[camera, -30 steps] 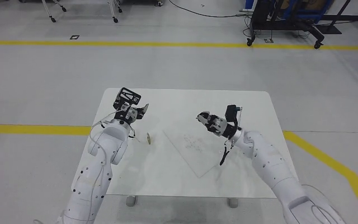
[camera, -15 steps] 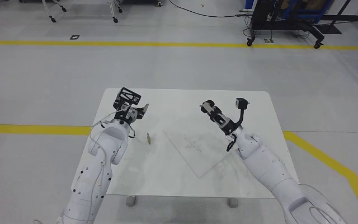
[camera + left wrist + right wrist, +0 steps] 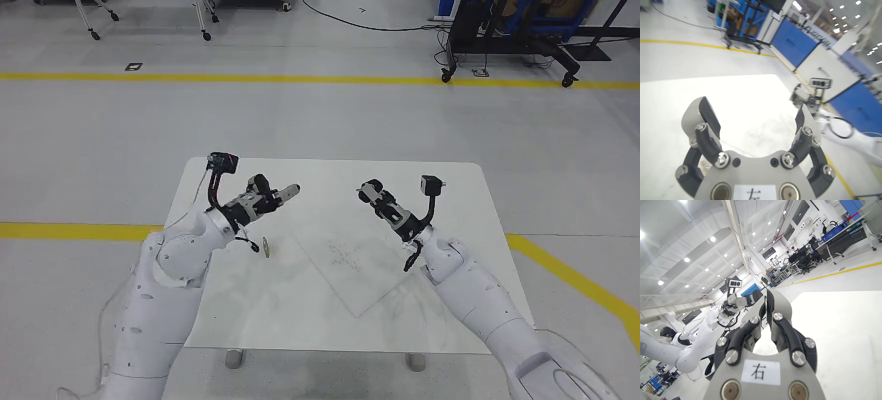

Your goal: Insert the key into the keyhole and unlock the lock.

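We are holding our left gripper (image 3: 753, 108) wide open, with nothing between its jaws, above the white rectangular table (image 3: 450, 200). Our right gripper (image 3: 766, 306) is pressing its jaws together, seemingly on nothing, raised over the table. A small brass-coloured metal object (image 3: 266, 247), key or lock we cannot tell, is lying on the table beside the left arm.

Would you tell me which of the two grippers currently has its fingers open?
The left gripper: its fingers stand wide apart with nothing between them, whereas the right gripper has its fingers closed together.
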You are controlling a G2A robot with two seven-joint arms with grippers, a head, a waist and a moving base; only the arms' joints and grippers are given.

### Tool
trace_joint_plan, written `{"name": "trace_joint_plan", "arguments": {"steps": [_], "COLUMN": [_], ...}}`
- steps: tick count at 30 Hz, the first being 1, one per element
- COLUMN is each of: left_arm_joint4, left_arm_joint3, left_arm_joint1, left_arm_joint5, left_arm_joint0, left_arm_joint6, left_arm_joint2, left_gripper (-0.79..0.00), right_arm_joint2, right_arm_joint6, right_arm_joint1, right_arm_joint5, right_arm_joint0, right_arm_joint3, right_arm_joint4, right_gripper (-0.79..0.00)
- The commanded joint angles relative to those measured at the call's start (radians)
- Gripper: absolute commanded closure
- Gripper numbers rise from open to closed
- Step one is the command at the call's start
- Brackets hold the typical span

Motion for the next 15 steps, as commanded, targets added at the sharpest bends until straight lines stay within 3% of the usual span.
{"name": "trace_joint_plan", "arguments": {"steps": [1,6,9,15], "left_arm_joint4": [-0.277,-0.584,-0.699,-0.673], "left_arm_joint3": [0.091,0.264,0.329,0.394], "left_arm_joint1": [0.000,-0.004,-0.009,-0.011], "left_arm_joint5": [0.005,-0.018,-0.048,-0.175], "left_arm_joint0": [-0.053,-0.142,-0.165,-0.183], "left_arm_joint6": [-0.154,-0.371,-0.430,-0.454], "left_arm_joint2": [0.002,0.018,0.034,0.082], "left_gripper": [-0.785,-0.785,-0.785,-0.785], "right_arm_joint2": [0.000,0.000,0.000,0.000], "right_arm_joint6": [0.000,0.000,0.000,0.000], "right_arm_joint1": [0.000,0.000,0.000,0.000], "right_arm_joint5": [0.000,0.000,0.000,0.000], "right_arm_joint0": [0.000,0.000,0.000,0.000], "right_arm_joint3": [0.000,0.000,0.000,0.000], "right_arm_joint4": [0.000,0.000,0.000,0.000], "right_gripper": [0.000,0.000,0.000,0.000]}}
